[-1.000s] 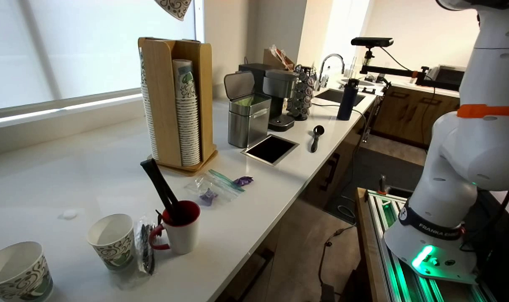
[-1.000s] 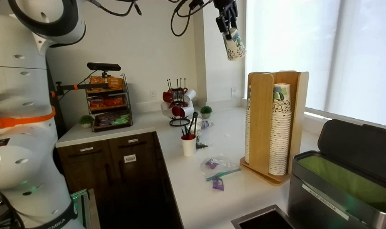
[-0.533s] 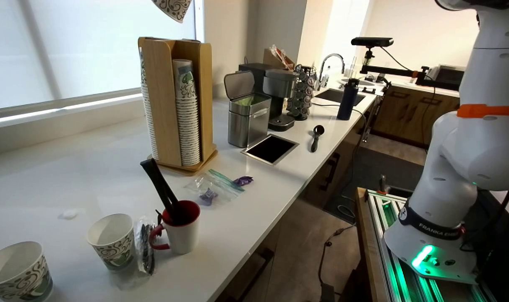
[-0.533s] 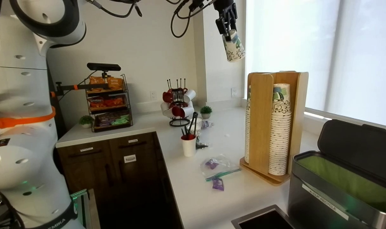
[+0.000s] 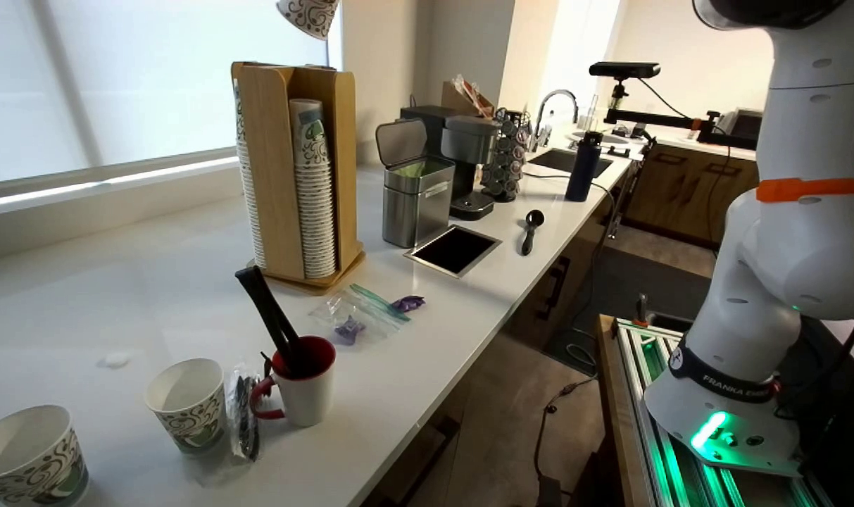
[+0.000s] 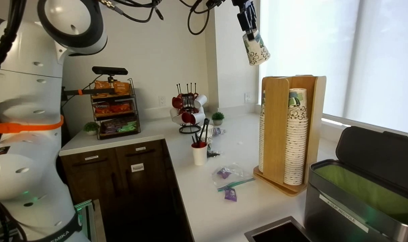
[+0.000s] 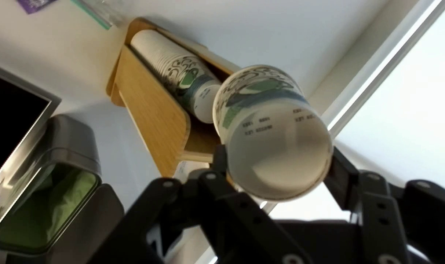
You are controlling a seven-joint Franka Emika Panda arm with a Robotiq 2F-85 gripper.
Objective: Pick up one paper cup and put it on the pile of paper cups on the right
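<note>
Aloft | pincer (image 7: 279, 163) clamped on paper cup (image 6: 256, 52) | inverted, tilted | higher than pile of paper cups (image 6: 295, 151)

In both exterior views we see a long, glossy white counter (image 5: 152, 296) beside a wide, pale window (image 6: 375, 50) that glows with white light. A plain off-white wall (image 6: 150, 50) rises behind dark brown wooden cabinets (image 6: 99, 178) with small white labels. Further off we make out mid-brown wooden cabinets (image 5: 683, 189), a dark grey mat (image 5: 631, 274) and a brownish floor (image 5: 497, 422).
</note>
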